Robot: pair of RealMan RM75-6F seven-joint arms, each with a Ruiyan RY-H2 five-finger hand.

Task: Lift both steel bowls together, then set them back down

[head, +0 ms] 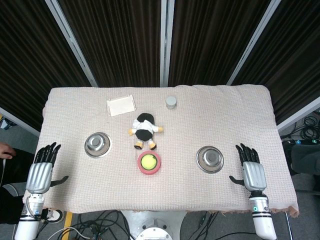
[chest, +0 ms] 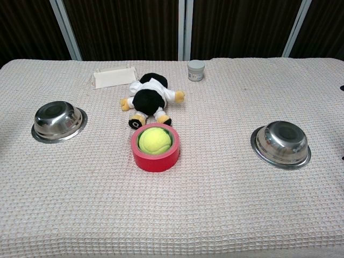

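Two steel bowls rest upside down on the cloth-covered table. The left bowl (head: 97,144) (chest: 58,121) lies left of centre; the right bowl (head: 209,158) (chest: 281,143) lies right of centre. My left hand (head: 42,170) hovers flat at the table's left edge, fingers spread, well left of the left bowl. My right hand (head: 251,170) hovers flat with fingers spread, just right of the right bowl and not touching it. Neither hand holds anything. The chest view shows no hand clearly.
Between the bowls sit a red tape roll (head: 149,163) (chest: 155,148) with a tennis ball (chest: 155,140) inside, and a plush toy (head: 144,129) (chest: 151,99). Farther back are a white card box (head: 121,105) (chest: 113,77) and a small grey jar (head: 171,102) (chest: 195,70).
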